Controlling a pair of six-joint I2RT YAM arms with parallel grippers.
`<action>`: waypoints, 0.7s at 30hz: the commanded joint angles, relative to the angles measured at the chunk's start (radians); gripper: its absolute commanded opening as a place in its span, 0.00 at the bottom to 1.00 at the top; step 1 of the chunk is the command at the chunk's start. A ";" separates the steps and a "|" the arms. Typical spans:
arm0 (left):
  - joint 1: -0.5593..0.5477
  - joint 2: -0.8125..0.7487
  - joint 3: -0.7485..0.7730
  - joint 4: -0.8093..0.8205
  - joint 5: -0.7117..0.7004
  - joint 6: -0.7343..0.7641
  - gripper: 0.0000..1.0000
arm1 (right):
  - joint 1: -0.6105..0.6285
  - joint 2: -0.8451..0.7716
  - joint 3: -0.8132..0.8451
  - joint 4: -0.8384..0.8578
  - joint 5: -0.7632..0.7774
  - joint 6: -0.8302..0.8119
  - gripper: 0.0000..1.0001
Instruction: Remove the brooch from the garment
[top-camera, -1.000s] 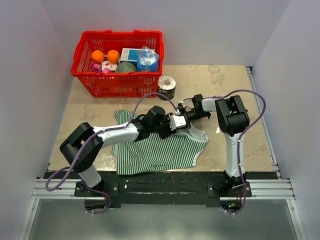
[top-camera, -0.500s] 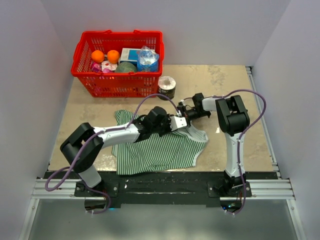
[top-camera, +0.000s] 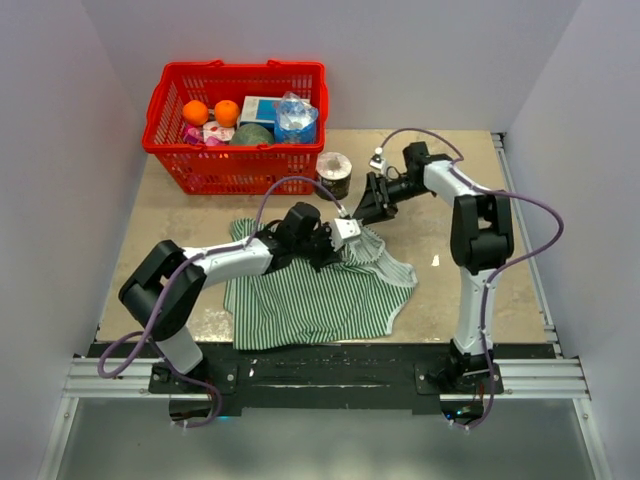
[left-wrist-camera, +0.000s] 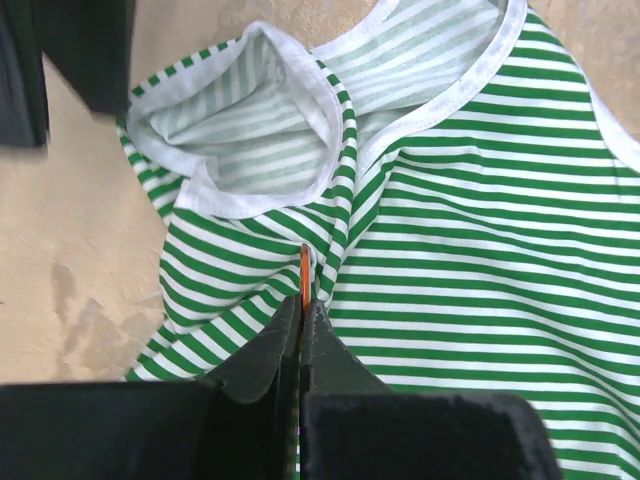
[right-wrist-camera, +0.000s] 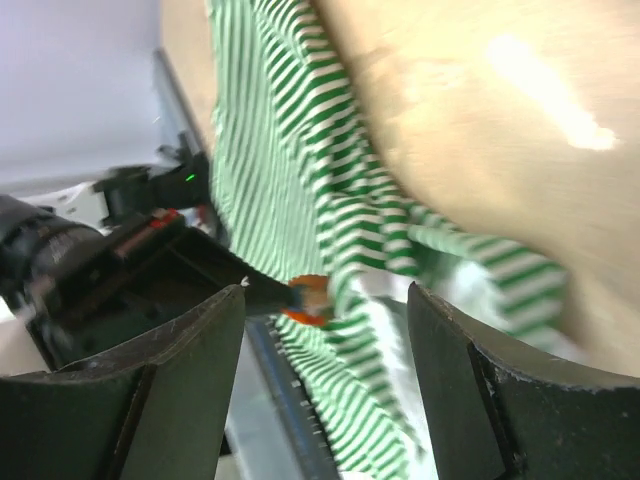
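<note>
Moved: right pincer (top-camera: 372, 203) has pulled back off the garment (top-camera: 310, 300), toward the table (top-camera: 450, 150) rear
Right side: fingers spread wide, holding nothing
Left side: left pincer (left-wrist-camera: 302, 305) clamped on the brooch (left-wrist-camera: 304, 272) at the garment's neckline

There is one striped top (top-camera: 320, 295), one table (top-camera: 160, 230) and one brooch (left-wrist-camera: 303, 268). Two arms are present, the left arm (top-camera: 230, 262) and the right arm (top-camera: 470, 230), and each carries one gripper, making two: the left gripper (left-wrist-camera: 301, 305) and the right gripper (top-camera: 374, 203). There is one red basket (top-camera: 240, 170), and in it are two oranges, the left orange (top-camera: 195, 112) and the right orange (top-camera: 227, 111), one box (top-camera: 259, 108), one clear bag (top-camera: 296, 120), one green round thing (top-camera: 254, 135) and one pink-and-white packet (top-camera: 212, 131). There is one tape roll (top-camera: 333, 173).
</note>
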 joint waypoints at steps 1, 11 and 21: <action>0.080 -0.003 -0.033 0.065 0.194 -0.242 0.00 | -0.026 -0.163 -0.062 0.162 0.106 -0.062 0.70; 0.145 0.020 -0.116 0.195 0.261 -0.419 0.00 | 0.072 -0.450 -0.346 0.348 0.320 -0.324 0.68; 0.209 0.112 -0.088 0.234 0.339 -0.527 0.00 | 0.252 -0.697 -0.705 0.673 0.596 -0.496 0.63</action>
